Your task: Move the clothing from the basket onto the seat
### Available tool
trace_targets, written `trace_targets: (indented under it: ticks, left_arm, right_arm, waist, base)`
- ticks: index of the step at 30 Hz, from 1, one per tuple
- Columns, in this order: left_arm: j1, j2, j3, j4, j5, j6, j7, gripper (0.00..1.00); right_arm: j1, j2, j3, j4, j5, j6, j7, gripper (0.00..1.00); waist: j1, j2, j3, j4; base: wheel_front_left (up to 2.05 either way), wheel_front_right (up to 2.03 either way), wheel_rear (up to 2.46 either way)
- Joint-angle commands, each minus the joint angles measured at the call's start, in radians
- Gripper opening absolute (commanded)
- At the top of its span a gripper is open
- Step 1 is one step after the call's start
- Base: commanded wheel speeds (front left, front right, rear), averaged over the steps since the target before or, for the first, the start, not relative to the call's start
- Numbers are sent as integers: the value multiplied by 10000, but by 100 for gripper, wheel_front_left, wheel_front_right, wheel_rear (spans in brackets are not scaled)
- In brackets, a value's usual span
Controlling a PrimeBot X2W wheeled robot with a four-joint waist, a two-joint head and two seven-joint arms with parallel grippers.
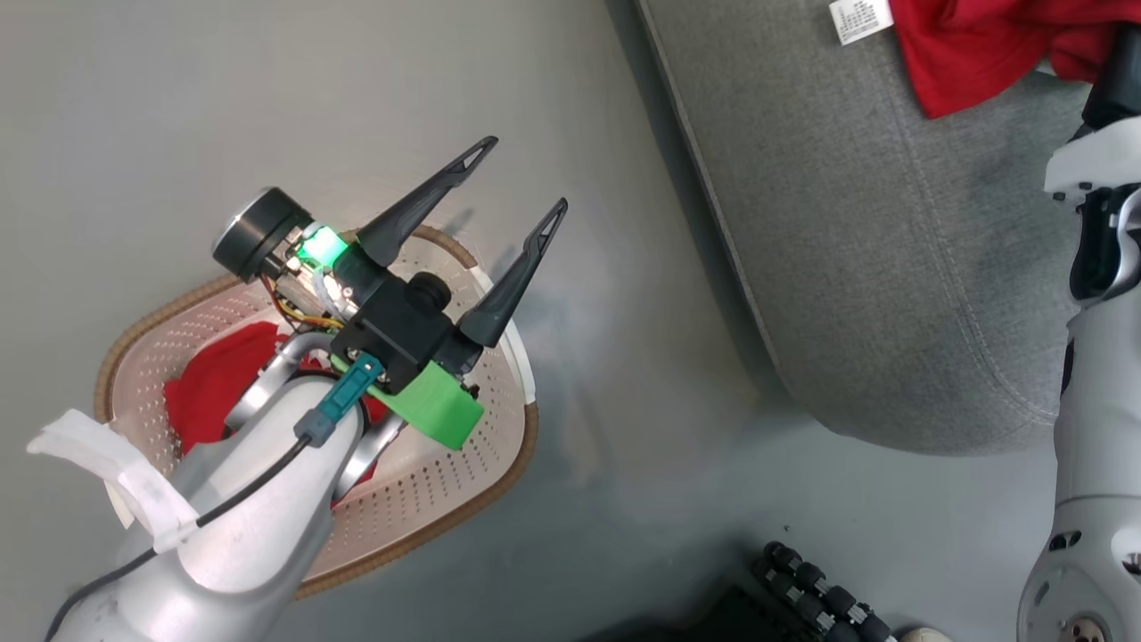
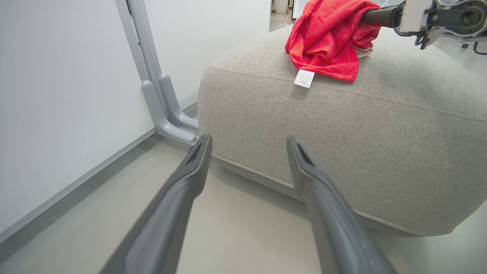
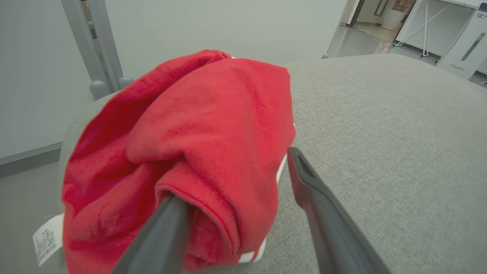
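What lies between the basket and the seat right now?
Bare grey floor separates the basket from the seat, as the head view shows.

The grey floor (image 1: 642, 464) bears the basket (image 1: 428, 508) and, near it, the seat (image 1: 891, 267). A red garment (image 1: 972, 45) lies by the seat's edge, its white tag (image 1: 860, 20) on the fabric; a second garment (image 1: 214, 383) lies in the basket

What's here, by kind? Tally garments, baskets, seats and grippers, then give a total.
Garments: 2
Basket: 1
Seat: 1
Grippers: 2, left gripper and right gripper
Total: 6
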Motion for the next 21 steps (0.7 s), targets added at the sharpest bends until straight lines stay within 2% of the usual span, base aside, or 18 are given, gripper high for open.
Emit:
trace_targets:
  ticks: [1, 15, 21]
  left_arm:
    - [179, -58, 7, 48, -81, 56, -60, 100]
    - [952, -513, 585, 102, -435, 382, -79, 100]
    - [1518, -768, 1196, 135, -610, 574, -80, 100]
  right_arm:
    - [334, -27, 37, -158, 115, -14, -15, 100]
    - [3272, -31, 1480, -1798, 582, -12, -15, 100]
    - [4010, 3, 2441, -2753, 827, -14, -13, 100]
  waist:
    - [-1, 91, -402, -71]
    - [-1, 91, -2427, -70]
    - [-1, 91, -3166, 274]
  base:
    - [0, 0, 0]
    - [0, 0, 0]
    - [0, 0, 0]
